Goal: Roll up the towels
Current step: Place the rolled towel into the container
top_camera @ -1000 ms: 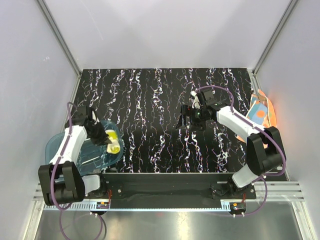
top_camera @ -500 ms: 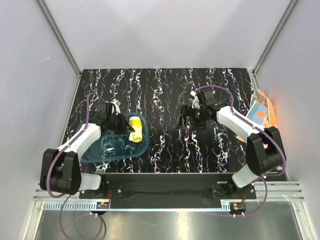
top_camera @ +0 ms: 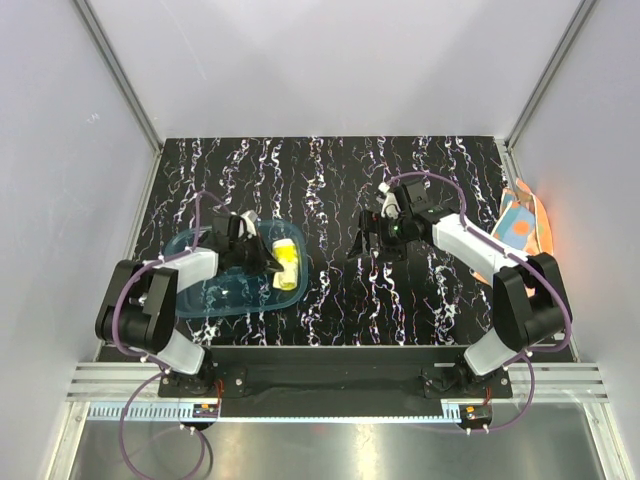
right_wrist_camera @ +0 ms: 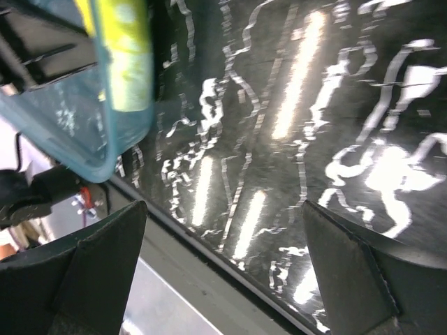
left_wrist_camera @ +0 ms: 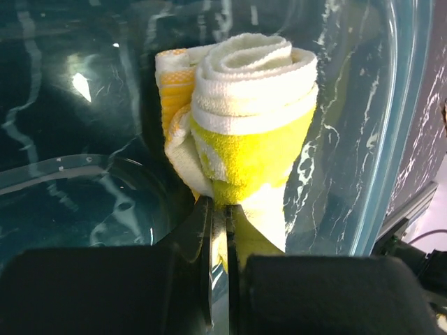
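Where my left arm reaches out from its base, a see-through blue tray (top_camera: 215,297) lies flat on the left half of the black, white-veined counter (top_camera: 320,175), its near rim close to the counter's front edge. My left fingers (left_wrist_camera: 219,227) are down inside that tray, pressed together with only a thin slit between them. They pinch the loose yellow tail of the rolled towel (left_wrist_camera: 251,118) at their tips. From the wrist, the roll sits just beyond those tips, wound with a white band over a yellow one, its coiled end showing. It rests on the tray floor at the right-hand end, just beside the curved wall. From above it is a short yellow bundle inside the rim.

Further out and to the right, near the middle of the counter, my right fingers (top_camera: 370,243) are spread wide apart with nothing between them, and they face left toward the tray. That wrist view catches a corner of the tray and a strip of yellow. These fingers do not touch the counter.

Farthest right, past the counter's edge and against the side wall, lies an orange and blue cloth (top_camera: 520,222), partly behind my right arm.
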You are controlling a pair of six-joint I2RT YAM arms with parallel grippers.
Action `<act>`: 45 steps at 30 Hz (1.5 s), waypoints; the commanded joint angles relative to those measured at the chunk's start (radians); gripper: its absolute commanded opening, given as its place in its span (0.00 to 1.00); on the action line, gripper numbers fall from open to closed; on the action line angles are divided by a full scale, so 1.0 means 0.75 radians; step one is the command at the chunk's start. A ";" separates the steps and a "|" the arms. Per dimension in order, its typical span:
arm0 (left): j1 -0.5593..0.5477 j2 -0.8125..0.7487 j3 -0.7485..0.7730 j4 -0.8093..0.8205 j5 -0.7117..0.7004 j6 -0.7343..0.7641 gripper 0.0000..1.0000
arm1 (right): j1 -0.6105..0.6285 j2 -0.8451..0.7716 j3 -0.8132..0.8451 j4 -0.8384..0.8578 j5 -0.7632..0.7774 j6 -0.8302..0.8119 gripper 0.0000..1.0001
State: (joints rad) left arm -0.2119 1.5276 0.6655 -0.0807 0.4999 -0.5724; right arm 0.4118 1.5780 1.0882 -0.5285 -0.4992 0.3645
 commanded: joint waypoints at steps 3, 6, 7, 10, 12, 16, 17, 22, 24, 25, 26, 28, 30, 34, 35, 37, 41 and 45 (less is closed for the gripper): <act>-0.036 0.072 -0.006 0.040 -0.053 0.068 0.00 | 0.113 0.021 0.022 0.118 -0.104 0.062 1.00; -0.041 0.076 -0.006 0.020 -0.084 0.066 0.15 | 0.171 0.070 0.061 0.116 -0.085 0.076 1.00; -0.043 0.070 -0.006 0.007 -0.094 0.066 0.23 | 0.177 0.080 0.067 0.116 -0.081 0.085 1.00; -0.047 0.029 0.002 -0.037 -0.135 0.066 0.50 | 0.187 0.103 0.077 0.120 -0.071 0.093 1.00; -0.047 0.017 0.031 -0.092 -0.171 0.068 0.55 | 0.191 0.111 0.081 0.120 -0.069 0.095 1.00; -0.047 -0.028 0.074 -0.160 -0.208 0.054 0.60 | 0.193 0.119 0.095 0.105 -0.061 0.089 1.00; -0.047 -0.038 0.084 -0.175 -0.212 0.051 0.61 | 0.193 0.119 0.097 0.101 -0.061 0.089 1.00; -0.047 -0.106 0.154 -0.283 -0.255 0.051 0.63 | 0.201 0.136 0.110 0.103 -0.058 0.091 1.00; -0.047 -0.124 0.174 -0.316 -0.270 0.051 0.64 | 0.202 0.140 0.112 0.112 -0.061 0.097 1.00; -0.047 -0.145 0.190 -0.340 -0.270 0.051 0.66 | 0.208 0.150 0.116 0.124 -0.067 0.105 1.00; -0.047 -0.159 0.201 -0.355 -0.270 0.053 0.66 | 0.212 0.158 0.120 0.130 -0.069 0.111 1.00; -0.047 -0.204 0.231 -0.400 -0.266 0.060 0.68 | 0.222 0.183 0.130 0.148 -0.071 0.123 1.00; -0.047 -0.237 0.252 -0.456 -0.260 0.064 0.70 | 0.232 0.199 0.140 0.161 -0.075 0.138 1.00; -0.045 -0.337 0.348 -0.586 -0.268 0.100 0.75 | 0.259 0.283 0.210 0.189 -0.091 0.162 0.94; -0.045 -0.357 0.362 -0.610 -0.272 0.111 0.75 | 0.273 0.299 0.224 0.197 -0.093 0.168 0.92; -0.039 -0.419 0.383 -0.678 -0.280 0.145 0.76 | 0.291 0.352 0.269 0.212 -0.101 0.189 0.84; -0.004 -0.511 0.403 -0.772 -0.296 0.215 0.77 | 0.338 0.438 0.345 0.222 -0.101 0.211 0.53; 0.070 -0.597 0.379 -0.835 -0.278 0.274 0.77 | 0.371 0.516 0.410 0.234 -0.114 0.234 0.33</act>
State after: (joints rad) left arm -0.1936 1.1221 0.9360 -0.6392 0.3004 -0.4278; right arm 0.6659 1.9324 1.3399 -0.3855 -0.5598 0.5205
